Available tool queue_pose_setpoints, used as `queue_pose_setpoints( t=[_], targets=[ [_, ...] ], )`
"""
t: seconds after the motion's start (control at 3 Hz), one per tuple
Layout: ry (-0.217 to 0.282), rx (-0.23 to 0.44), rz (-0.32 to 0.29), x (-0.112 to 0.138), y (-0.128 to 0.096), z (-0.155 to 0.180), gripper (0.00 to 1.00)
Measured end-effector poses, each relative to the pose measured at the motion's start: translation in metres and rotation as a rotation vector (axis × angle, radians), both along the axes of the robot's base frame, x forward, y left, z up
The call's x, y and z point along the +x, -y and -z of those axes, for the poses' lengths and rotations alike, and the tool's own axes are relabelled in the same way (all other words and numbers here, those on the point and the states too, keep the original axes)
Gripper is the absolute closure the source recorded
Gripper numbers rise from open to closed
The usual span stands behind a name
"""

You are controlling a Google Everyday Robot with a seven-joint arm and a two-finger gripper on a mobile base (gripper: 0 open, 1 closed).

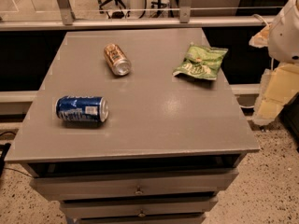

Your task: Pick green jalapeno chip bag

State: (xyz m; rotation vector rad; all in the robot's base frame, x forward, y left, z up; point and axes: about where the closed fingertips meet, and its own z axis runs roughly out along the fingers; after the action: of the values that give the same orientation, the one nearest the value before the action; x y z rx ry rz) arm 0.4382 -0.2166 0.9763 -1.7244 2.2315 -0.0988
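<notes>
The green jalapeno chip bag [201, 61] lies flat on the grey cabinet top [154, 120], at the far right near the right edge. It is light green with darker green print. My gripper [274, 93] hangs off the right side of the cabinet, beyond the edge and to the right of the bag, below the white arm housing [286, 31]. It is apart from the bag and holds nothing that I can see.
A gold can [117, 59] lies on its side at the far middle-left. A blue can [82, 108] lies on its side near the left edge. Drawers [138, 186] are below the front edge. A railing [140, 22] runs behind the cabinet.
</notes>
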Motion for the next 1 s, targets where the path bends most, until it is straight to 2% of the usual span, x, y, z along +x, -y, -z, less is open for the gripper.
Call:
queue_pose_setpoints(
  t=[0.67,1.0],
  targets=[
    [0.018,0.019,-0.004,0.005,-0.001,-0.002,0.0],
    [0.074,0.063,-0.028,0.04,-0.003,0.001,0.0]
  ],
)
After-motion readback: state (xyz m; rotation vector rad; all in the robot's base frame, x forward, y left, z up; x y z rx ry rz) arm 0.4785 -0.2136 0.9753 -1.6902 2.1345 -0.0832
